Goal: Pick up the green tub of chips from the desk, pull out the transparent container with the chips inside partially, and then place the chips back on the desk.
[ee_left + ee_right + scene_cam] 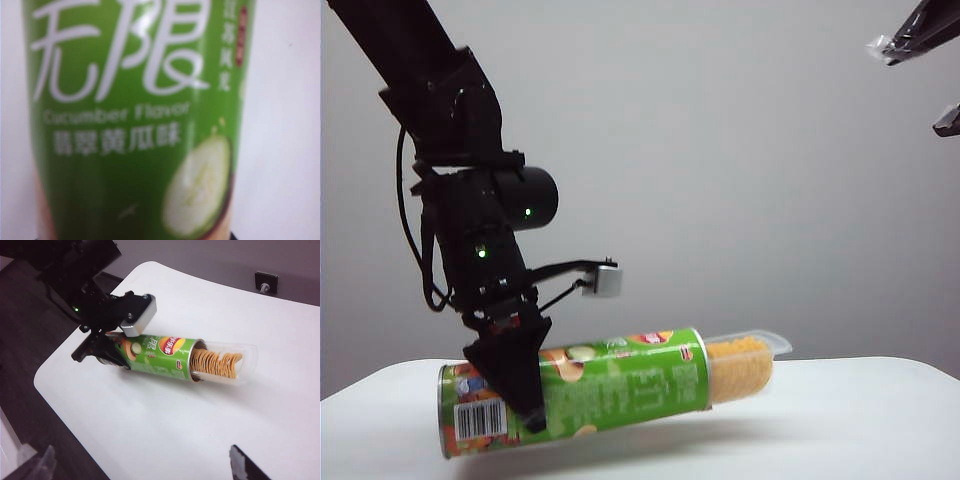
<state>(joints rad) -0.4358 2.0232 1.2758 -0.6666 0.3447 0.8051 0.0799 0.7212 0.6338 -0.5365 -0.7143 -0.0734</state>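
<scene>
The green tub of chips [620, 385] lies nearly level just over the white desk [840, 430], its open end slightly raised; whether it touches the desk I cannot tell. My left gripper [525, 400] is shut on it near the barcode end. The transparent container [760, 350] sticks partly out of the open end, with the orange-yellow chips [740, 368] showing inside. The left wrist view is filled by the tub's green wall [130, 125]. The right wrist view shows tub [155, 355], container [245, 365] and chips [215, 364] from above. My right gripper [910, 88] hangs open, high at the right, holding nothing.
The desk's rounded edge [60, 390] runs close behind the left arm, with dark floor [30, 340] beyond it. A small wall socket [265, 282] sits past the far edge. The grey camera box [607, 280] juts from the left wrist above the tub.
</scene>
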